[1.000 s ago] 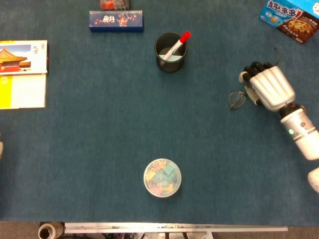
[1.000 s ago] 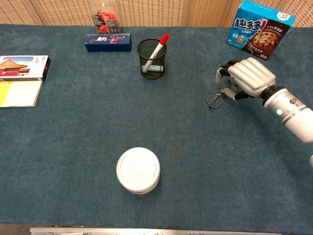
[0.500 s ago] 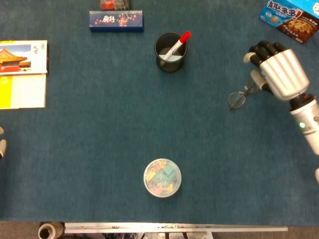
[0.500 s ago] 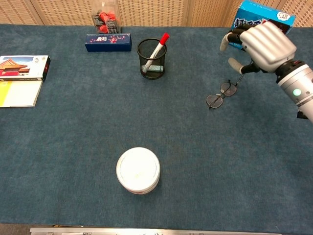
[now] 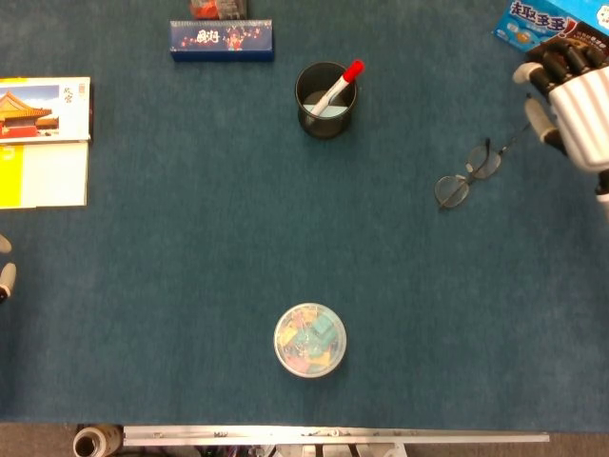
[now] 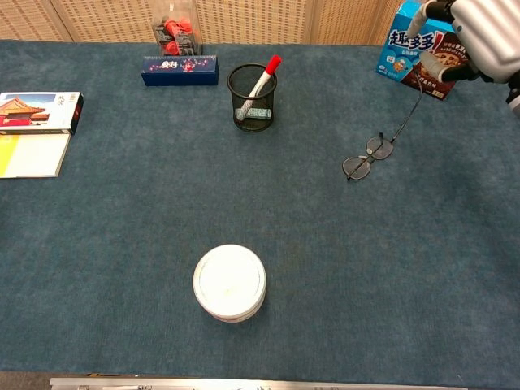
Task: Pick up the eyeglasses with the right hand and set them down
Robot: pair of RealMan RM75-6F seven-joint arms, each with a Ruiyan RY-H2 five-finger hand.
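While the eyeglasses (image 5: 468, 175) lay on the blue table (image 5: 190, 286), right of the pen cup (image 5: 325, 100), the right hand (image 5: 576, 100) hovered above them near the cookie box (image 6: 422, 49), fingers loosely curled, holding nothing. Only the left hand's fingertips (image 5: 6, 276) showed.

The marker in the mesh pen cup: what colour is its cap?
Red cap on the marker, standing tilted in the black mesh cup; clearest in the chest view.

The robot's right hand (image 5: 579, 107) has a glossy white ribbed shell over its back, with black finger segments and pale, off-white fingertips (image 5: 522, 72). At the head view's left edge, only pale rounded fingertips of the left hand (image 5: 6, 276) show.
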